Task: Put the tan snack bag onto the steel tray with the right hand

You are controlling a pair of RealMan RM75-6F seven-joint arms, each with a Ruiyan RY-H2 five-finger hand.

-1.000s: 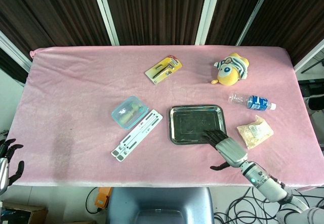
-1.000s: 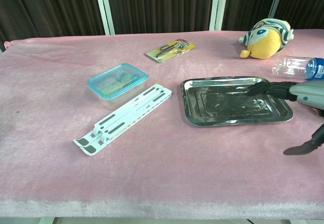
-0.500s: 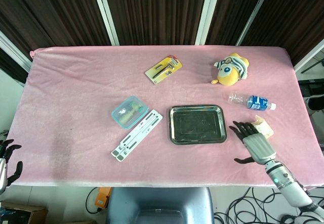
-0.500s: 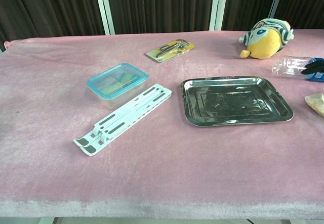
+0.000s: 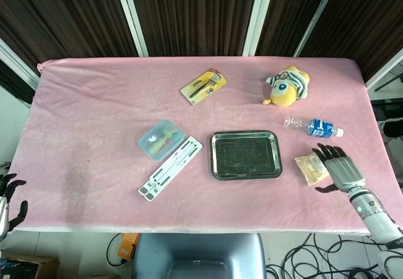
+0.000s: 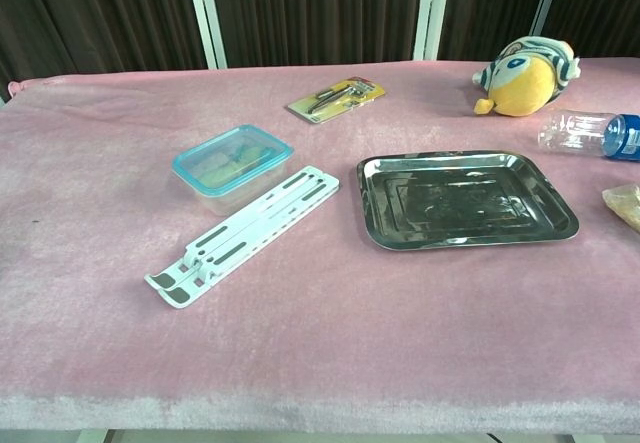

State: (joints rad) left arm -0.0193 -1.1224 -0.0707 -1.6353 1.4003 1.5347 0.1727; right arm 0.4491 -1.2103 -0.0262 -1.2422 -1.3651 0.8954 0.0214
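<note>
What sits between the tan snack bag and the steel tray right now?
Nothing: in the head view only bare pink tablecloth separates the tan snack bag from the steel tray. The right hand sits at the bag's right side.

Your head view looks steeply down from above the near edge, far enough back to take in the whole pink cloth-covered table (image 5: 94,102) with the dark curtains behind. Your chest view sits low at that same edge, facing across the tabletop at a shallow angle and closer in. Both views share the rectangular steel tray (image 5: 245,155) (image 6: 465,199), the white slotted folding stand (image 5: 170,167) (image 6: 243,233) and the yellow plush toy (image 5: 286,85) (image 6: 524,75).
</note>
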